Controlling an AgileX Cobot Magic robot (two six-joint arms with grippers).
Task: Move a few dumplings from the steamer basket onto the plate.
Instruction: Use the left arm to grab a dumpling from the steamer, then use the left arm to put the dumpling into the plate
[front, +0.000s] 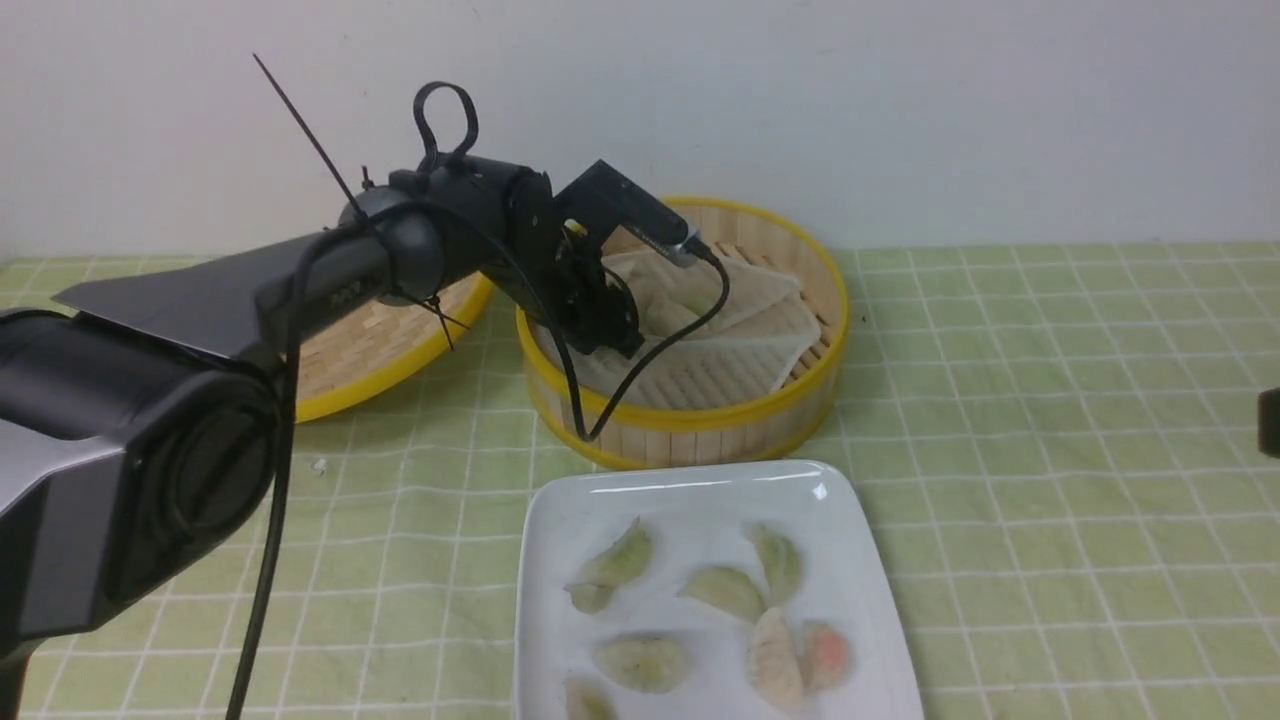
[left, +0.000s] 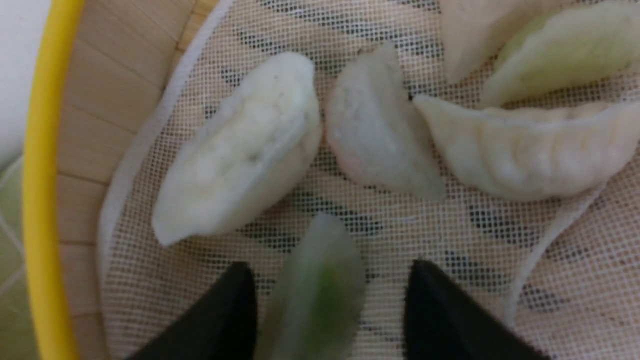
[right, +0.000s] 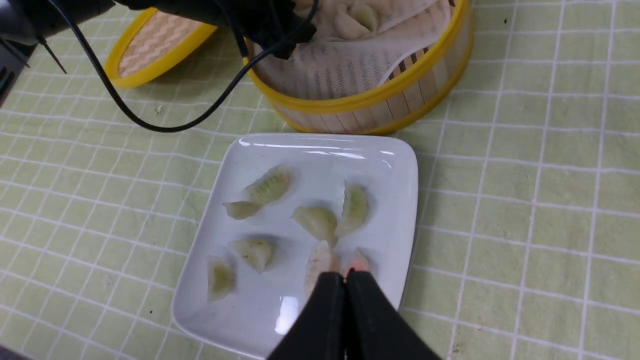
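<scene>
The round, yellow-rimmed bamboo steamer basket (front: 690, 440) is holding pale crescent dumplings (left: 240, 150) on mesh cloth. There the left gripper (left: 330, 265) is standing released, jaws straddling a green-tinted dumpling (left: 315, 300). The glossy white squarish plate (front: 700, 500) is carrying several dumplings below the clenched right gripper (right: 345, 274). A green checked tablecloth (front: 1050, 400) is covering the table and a white wall (front: 900, 100) is standing behind.

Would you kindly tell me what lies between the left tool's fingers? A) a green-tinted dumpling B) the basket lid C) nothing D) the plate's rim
A: the left wrist view shows a green-tinted dumpling between the parted fingers of the left tool, inside the steamer basket.
</scene>
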